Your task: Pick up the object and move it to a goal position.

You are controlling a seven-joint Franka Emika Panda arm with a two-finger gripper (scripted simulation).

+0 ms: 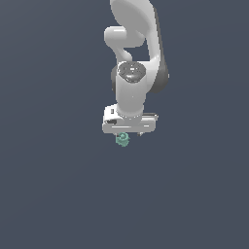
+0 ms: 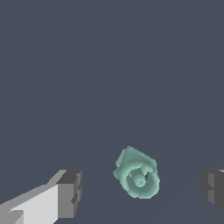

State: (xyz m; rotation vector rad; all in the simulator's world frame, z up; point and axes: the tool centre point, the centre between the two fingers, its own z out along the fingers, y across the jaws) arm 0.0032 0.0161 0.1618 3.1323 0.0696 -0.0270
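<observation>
The object point(image 1: 122, 139) is a tiny teal-green knobbly lump. In the exterior view it shows just under the white gripper bar of my arm. In the wrist view the object point(image 2: 137, 173) lies between my two dark fingertips point(image 2: 70, 193), which stand wide apart on either side of it and do not touch it. My gripper point(image 2: 142, 190) is open. In the exterior view the gripper point(image 1: 127, 133) hangs straight down over the lump and its fingers are mostly hidden behind the bar.
A plain dark grey-blue surface point(image 1: 58, 194) fills both views. The white-grey arm point(image 1: 133, 53) rises behind the gripper toward the top of the exterior view. No goal marker shows.
</observation>
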